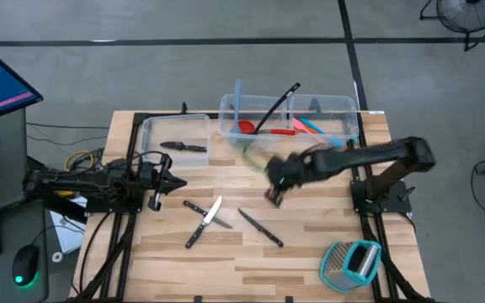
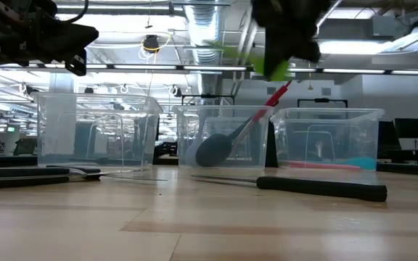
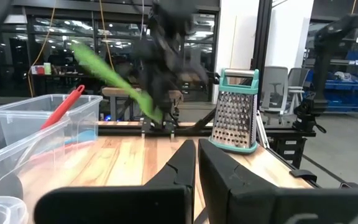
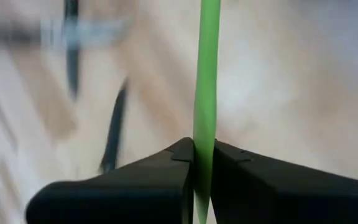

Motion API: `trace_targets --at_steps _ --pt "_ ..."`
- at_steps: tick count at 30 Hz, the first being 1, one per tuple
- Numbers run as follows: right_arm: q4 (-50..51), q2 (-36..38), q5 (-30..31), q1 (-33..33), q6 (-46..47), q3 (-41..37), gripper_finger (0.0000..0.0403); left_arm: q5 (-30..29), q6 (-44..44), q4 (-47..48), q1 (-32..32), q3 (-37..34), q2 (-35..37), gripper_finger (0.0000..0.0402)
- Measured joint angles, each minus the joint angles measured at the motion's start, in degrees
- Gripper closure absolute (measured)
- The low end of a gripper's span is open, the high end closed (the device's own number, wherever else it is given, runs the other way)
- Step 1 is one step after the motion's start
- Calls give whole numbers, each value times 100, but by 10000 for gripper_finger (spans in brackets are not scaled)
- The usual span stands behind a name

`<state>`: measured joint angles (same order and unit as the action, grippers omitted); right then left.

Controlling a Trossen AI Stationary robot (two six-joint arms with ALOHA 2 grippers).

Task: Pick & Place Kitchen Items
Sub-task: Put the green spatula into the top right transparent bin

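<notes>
My right gripper hangs above the table's middle, shut on a green spatula that shows blurred in the high view and in the left wrist view. My left gripper waits shut at the table's left edge, holding nothing. Three black-handled knives lie flat on the wood near the front. A fourth knife lies in the left clear bin. The right bins hold a black spoon, a red spoon and other coloured utensils. My right gripper pinches the green spatula's slim shaft between its two fingers. The fingers slant down from the table's right side. The spatula runs on past the fingertips, lifted clear of the table and tilted, its free end higher and toward the bins.
A teal-framed metal grater stands at the front right corner. The clear bins line the far edge. Bare wood lies between the three knives and the near edge. A monitor and cables sit beyond the table's left side.
</notes>
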<state>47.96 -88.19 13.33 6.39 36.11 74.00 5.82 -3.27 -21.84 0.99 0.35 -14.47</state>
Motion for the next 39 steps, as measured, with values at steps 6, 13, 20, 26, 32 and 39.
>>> trace_targets --at_steps 6,13,20,26,32,39 --pt "-68 1378 1224 -479 -464 20 392 1 0 -16 0 -1 -33 400" --pt "810 2181 2175 -1751 -1145 28 392 2 0 -27 0 -1 -31 400" --pt "2479 1956 2209 -2792 -1862 18 392 1 0 -62 0 -1 -31 400" --pt "2855 1554 2297 -3480 -2654 -120 392 0 0 -76 0 -1 -31 400" --pt "3048 1097 2275 -3892 -3307 -120 392 1 0 -110 0 -1 -31 400" --pt "3590 718 2272 -4144 -3669 -120 392 0 0 -144 0 -1 -31 400"
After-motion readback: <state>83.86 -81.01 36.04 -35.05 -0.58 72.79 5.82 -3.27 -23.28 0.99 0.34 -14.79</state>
